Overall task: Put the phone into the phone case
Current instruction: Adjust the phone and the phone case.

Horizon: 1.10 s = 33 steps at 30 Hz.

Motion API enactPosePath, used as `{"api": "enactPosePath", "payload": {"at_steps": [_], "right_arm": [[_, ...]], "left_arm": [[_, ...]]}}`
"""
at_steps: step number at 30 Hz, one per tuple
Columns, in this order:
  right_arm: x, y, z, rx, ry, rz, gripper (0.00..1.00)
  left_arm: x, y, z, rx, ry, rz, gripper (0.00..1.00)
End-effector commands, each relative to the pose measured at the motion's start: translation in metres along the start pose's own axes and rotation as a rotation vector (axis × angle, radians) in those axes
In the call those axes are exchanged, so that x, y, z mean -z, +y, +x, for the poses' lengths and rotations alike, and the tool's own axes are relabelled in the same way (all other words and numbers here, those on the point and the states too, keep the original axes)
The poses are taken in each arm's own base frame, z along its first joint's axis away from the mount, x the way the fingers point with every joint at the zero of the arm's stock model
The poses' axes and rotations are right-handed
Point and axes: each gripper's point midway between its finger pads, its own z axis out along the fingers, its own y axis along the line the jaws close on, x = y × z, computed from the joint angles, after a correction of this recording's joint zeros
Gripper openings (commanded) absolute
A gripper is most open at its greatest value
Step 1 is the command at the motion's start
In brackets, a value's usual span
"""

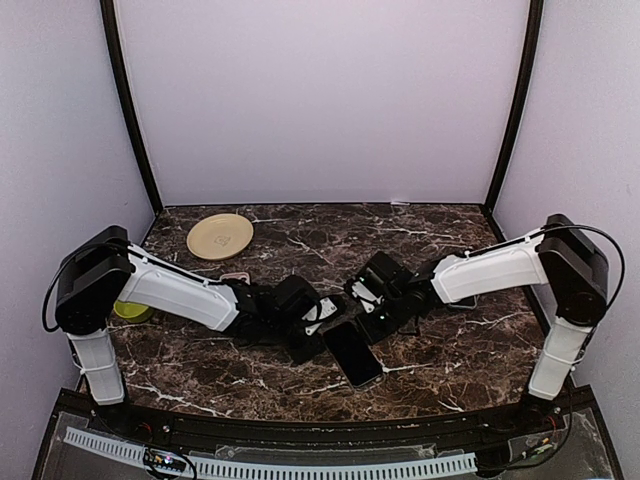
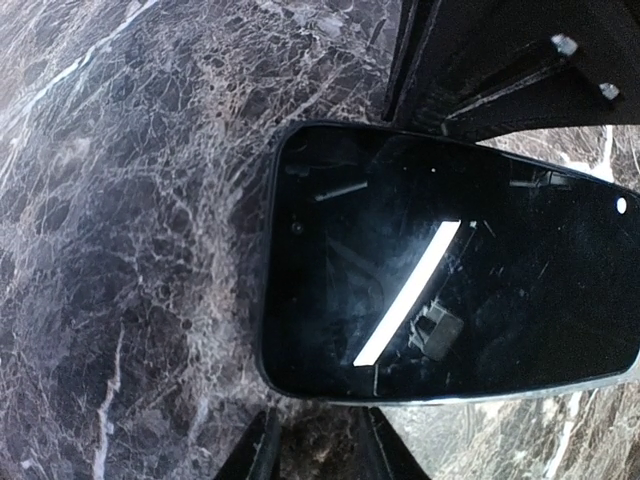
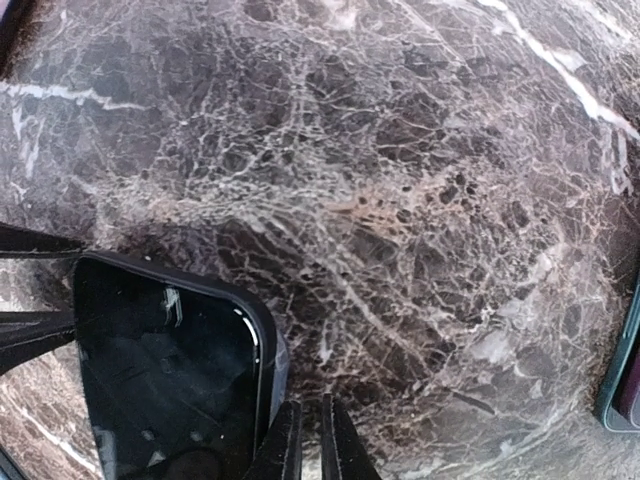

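The phone point(image 1: 353, 352) lies flat and screen up on the dark marble table point(image 1: 460, 350), near the middle of the front half and between the 2 arms, its long side running at a slant from upper left to lower right in the top view. The left gripper point(image 2: 360, 270) reaches in from the left and has both fingers beside one long edge of the phone. In the left wrist view both dark fingers sit by the lower long edge, so the jaws are not clenched on the phone, whose glass reflects a bright strip of light. The right gripper point(image 3: 310, 445) comes in from the right and hangs just beside the phone's far corner. Its 2 fingertips are drawn almost together with only a thin slot between them and nothing in that slot, and the nearer one is right next to the corner. In the right wrist view a thick dark rim runs round that corner, but I cannot tell whether it is a case. At the right edge of that view a sliver of a flat teal-edged thing point(image 3: 622, 385) lies on the marble, well apart from the phone. A yellow plate point(image 1: 220, 236) sits at the back left, and a green object point(image 1: 130, 311) shows under the left arm.
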Motion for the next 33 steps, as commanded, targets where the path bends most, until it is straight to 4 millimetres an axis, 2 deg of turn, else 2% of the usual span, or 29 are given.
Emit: {"api": "enactPosePath", "payload": {"at_steps": [1, 7, 9, 12, 16, 18, 19, 22, 26, 33], "right_arm": [[0.022, -0.009, -0.008, -0.025, -0.044, 0.038, 0.1], [0.05, -0.018, -0.003, -0.041, -0.055, 0.078, 0.13], [0.055, -0.017, 0.009, -0.067, -0.035, 0.068, 0.14], [0.062, -0.011, 0.03, -0.093, -0.01, 0.057, 0.14], [0.069, 0.009, 0.061, -0.11, 0.029, 0.012, 0.14], [0.07, 0.019, 0.076, -0.114, 0.049, -0.007, 0.14], [0.07, 0.022, 0.082, -0.121, 0.055, -0.009, 0.14], [0.067, 0.028, 0.094, -0.161, 0.045, -0.036, 0.11], [0.059, 0.047, 0.106, -0.205, 0.049, -0.132, 0.08], [0.042, 0.049, 0.125, -0.229, 0.103, -0.115, 0.05]], "left_arm": [[0.014, -0.001, 0.005, -0.021, -0.016, 0.01, 0.3], [0.035, -0.012, -0.003, -0.086, -0.053, 0.079, 0.34], [0.042, -0.012, -0.013, -0.103, -0.08, 0.077, 0.34], [0.042, -0.005, -0.026, -0.103, -0.091, 0.038, 0.34], [0.029, 0.022, -0.044, -0.059, -0.077, -0.054, 0.33], [0.022, 0.036, -0.06, -0.022, -0.085, -0.077, 0.32], [0.014, 0.044, -0.057, -0.005, -0.067, -0.088, 0.31], [0.006, 0.056, -0.067, 0.012, -0.073, -0.112, 0.31], [-0.014, 0.06, -0.06, 0.006, -0.029, -0.124, 0.3], [-0.027, 0.042, -0.053, -0.047, -0.006, -0.101, 0.3]]}}
